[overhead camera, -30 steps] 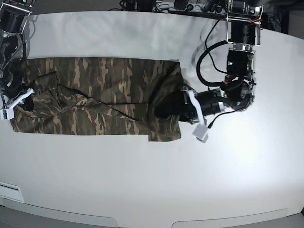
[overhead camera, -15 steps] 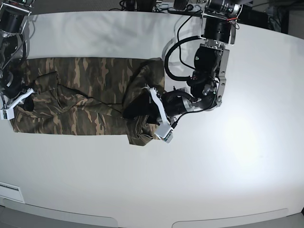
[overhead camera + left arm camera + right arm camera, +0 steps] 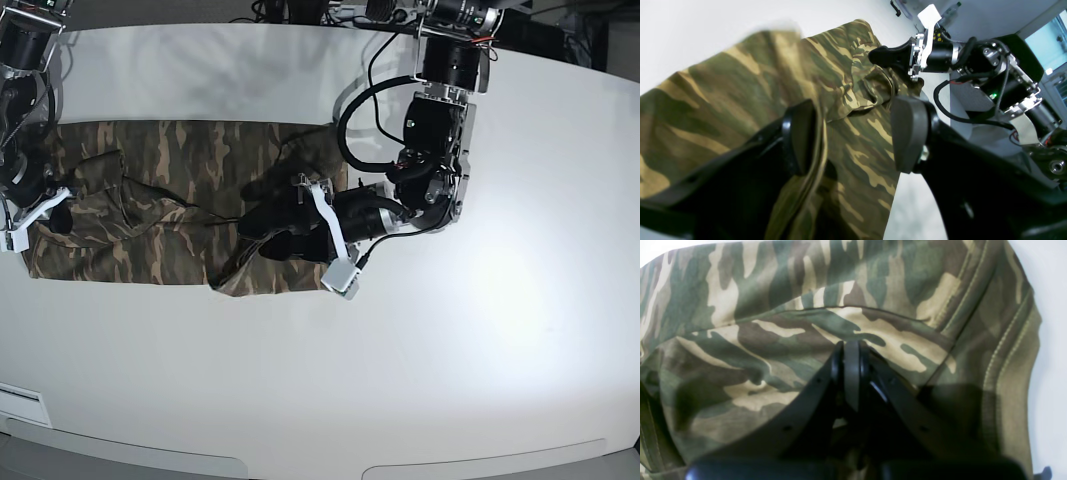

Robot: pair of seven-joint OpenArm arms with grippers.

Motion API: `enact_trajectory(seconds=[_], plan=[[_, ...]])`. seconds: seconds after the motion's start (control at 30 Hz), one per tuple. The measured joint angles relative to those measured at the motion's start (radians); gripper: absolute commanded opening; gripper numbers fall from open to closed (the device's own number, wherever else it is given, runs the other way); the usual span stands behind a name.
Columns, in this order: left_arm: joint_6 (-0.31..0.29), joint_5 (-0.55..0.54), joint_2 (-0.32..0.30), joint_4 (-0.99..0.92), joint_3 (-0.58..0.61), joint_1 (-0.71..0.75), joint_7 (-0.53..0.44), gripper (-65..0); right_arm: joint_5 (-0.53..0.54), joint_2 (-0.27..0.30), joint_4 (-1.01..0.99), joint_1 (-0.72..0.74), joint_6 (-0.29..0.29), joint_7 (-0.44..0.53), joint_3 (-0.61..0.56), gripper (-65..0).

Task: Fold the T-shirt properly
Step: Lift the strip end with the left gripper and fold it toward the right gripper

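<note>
Spread wide apart, the left gripper (image 3: 853,136) is seen in its own wrist view with the camouflage T-shirt (image 3: 750,86) lying between and under its two dark fingers (image 3: 908,133); a folded edge of cloth is draped against the left-hand finger, but nothing is clamped. In the base view this gripper (image 3: 285,228) is placed over the right end of the T-shirt (image 3: 170,190), where the cloth is bunched and turned over on itself. The rest of the garment is stretched in a long band across the white surface (image 3: 420,370), towards the far arm.

The right gripper (image 3: 851,373) is shown in its wrist view pressed together, with its fingertips resting on a raised fold of the camouflage cloth; whether any cloth is pinched between them cannot be told. Stitched hems are visible along the right side of that view, next to a strip of white surface. In the base view the right gripper (image 3: 45,205) is found at the opposite end of the T-shirt, by the surface's edge, well apart from the left one. Further back, cables are seen beyond the surface.
</note>
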Motion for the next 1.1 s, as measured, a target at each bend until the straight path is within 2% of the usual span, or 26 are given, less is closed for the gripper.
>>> enact_trajectory(seconds=[0.13, 0.17, 0.2, 0.27, 0.3, 0.37, 0.4, 0.47, 0.57, 0.77, 0.9, 0.97, 1.1], plan=[[-0.006, -0.001, 0.000, 0.000, -0.035, 0.000, 0.003, -29.3, 0.000, 0.000, 0.000, 0.000, 0.000, 0.000, 0.000, -65.0], [-0.006, -0.001, 0.000, 0.000, -0.060, 0.000, 0.003, -34.4, 0.000, 0.000, 0.000, 0.000, 0.000, 0.000, 0.000, -65.0], [-0.006, -0.001, 0.000, 0.000, -0.087, 0.000, -0.001, -42.7, 0.001, 0.000, 0.000, 0.000, 0.000, 0.000, 0.000, -65.0], [-0.006, 0.000, 0.000, 0.000, -0.152, -0.003, -0.005, -63.7, 0.006, 0.000, 0.000, 0.000, 0.000, -0.002, 0.000, -65.0], [-0.006, -0.001, 0.000, 0.000, -0.186, -0.003, -0.005, -65.0, 0.006, 0.000, 0.000, 0.000, 0.000, -0.003, 0.000, -65.0], [-0.005, 0.000, 0.000, 0.000, -0.248, -0.003, -0.004, -65.0, 0.007, 0.000, 0.000, 0.000, 0.000, -0.003, 0.000, -65.0], [0.018, 0.001, -0.003, 0.000, -0.269, -0.002, -0.005, -65.0, 0.006, 0.000, 0.000, 0.000, 0.000, -0.003, 0.000, -65.0], [0.076, 0.046, -0.012, 0.000, -0.279, -0.002, -0.007, -65.0, 0.007, 0.000, 0.000, 0.000, 0.000, -0.003, 0.000, -65.0], [0.085, 0.096, -0.015, 0.000, -0.266, 0.014, -0.009, -65.0, 0.007, 0.000, 0.000, 0.000, 0.000, -0.003, 0.000, -65.0], [0.085, 0.178, -0.029, 0.000, -0.115, 0.041, -0.004, -65.0, 0.010, 0.000, 0.000, 0.003, 0.002, -0.005, 0.000, -65.0], [0.085, 0.178, -0.031, 0.000, 0.011, 0.052, 0.008, -65.0, 0.011, 0.000, 0.000, 0.003, 0.004, -0.008, 0.000, -65.0], [0.066, 0.172, -0.031, 0.000, 0.084, 0.053, 0.018, -65.0, 0.010, 0.000, 0.000, 0.003, 0.003, -0.008, 0.000, -65.0], [-0.025, 0.111, -0.014, 0.000, 0.201, 0.047, 0.012, -65.0, 0.011, 0.000, 0.000, 0.003, 0.004, -0.008, 0.000, -65.0]])
